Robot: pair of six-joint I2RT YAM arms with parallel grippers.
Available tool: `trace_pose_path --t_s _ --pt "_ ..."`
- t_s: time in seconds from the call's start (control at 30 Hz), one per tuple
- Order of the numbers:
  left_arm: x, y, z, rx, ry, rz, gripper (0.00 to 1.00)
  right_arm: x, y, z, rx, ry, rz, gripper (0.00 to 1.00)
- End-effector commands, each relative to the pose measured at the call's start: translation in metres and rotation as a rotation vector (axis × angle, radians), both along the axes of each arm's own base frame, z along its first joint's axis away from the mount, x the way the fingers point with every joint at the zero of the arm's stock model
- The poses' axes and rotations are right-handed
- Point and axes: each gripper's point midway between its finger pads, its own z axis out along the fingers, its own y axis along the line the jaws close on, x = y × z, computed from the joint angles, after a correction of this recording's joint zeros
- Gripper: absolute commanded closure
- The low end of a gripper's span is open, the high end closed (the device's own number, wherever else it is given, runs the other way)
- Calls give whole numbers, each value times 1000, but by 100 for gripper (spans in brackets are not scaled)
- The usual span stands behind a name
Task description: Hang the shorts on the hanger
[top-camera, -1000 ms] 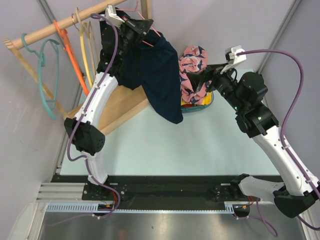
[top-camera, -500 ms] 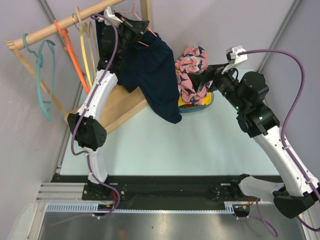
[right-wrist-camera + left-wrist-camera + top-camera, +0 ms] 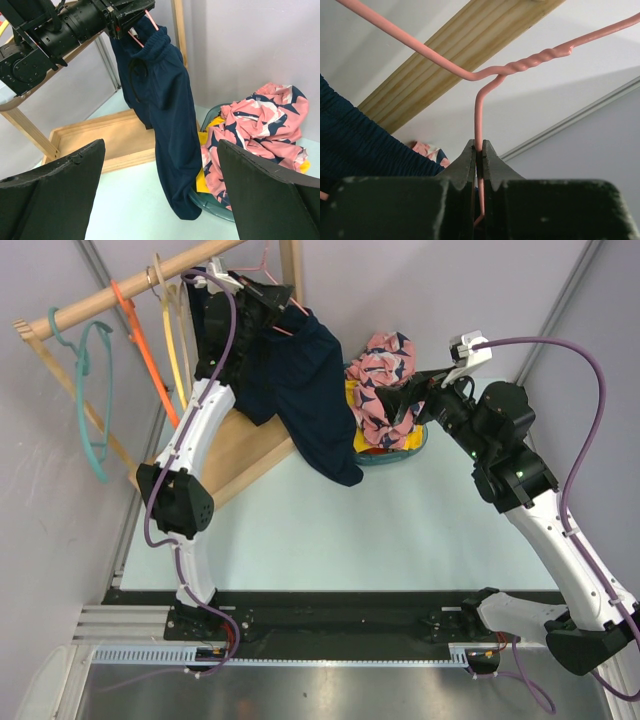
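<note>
The navy shorts (image 3: 312, 400) hang draped over the pale-pink hanger (image 3: 284, 328), one leg reaching down to the table. My left gripper (image 3: 283, 295) is shut on the hanger's wire just below the twisted neck, up near the wooden rail (image 3: 120, 290). In the left wrist view the wire (image 3: 479, 115) runs straight between my closed gripper (image 3: 480, 150), with the shorts' waistband (image 3: 350, 145) at the left. My right gripper (image 3: 398, 400) is open and empty, off to the right of the shorts (image 3: 167, 110); they hang in front of it (image 3: 161, 144).
Orange (image 3: 140, 340), yellow (image 3: 165, 330) and teal (image 3: 95, 390) hangers hang on the rail. The rack's wooden base (image 3: 240, 455) lies under the shorts. A teal basket (image 3: 410, 448) holds a pink floral garment (image 3: 385, 375) and a yellow one (image 3: 355, 400).
My left gripper has carried the hanger and shorts a little down and back toward the rail. The right gripper has barely moved and stays open.
</note>
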Motion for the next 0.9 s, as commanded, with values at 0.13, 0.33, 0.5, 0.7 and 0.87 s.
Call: trace_pose_path --t_s 0.13,0.33,0.5,0.7,0.87 --pt "-6 44 50 -70 -87 121 95 -2 -3 10 20 -12 3 0" --pt "-4 46 39 -69 -44 132 88 -1 -3 9 22 -9 6 0" --pt "-15 47 52 -57 -84 123 55 -1 -3 9 25 -7 10 0" --pt "-39 49 62 -25 -108 115 39 -5 -4 12 35 -9 14 0" --pt "-55 53 52 8 -90 120 18 -9 -4 15 45 -10 21 0"
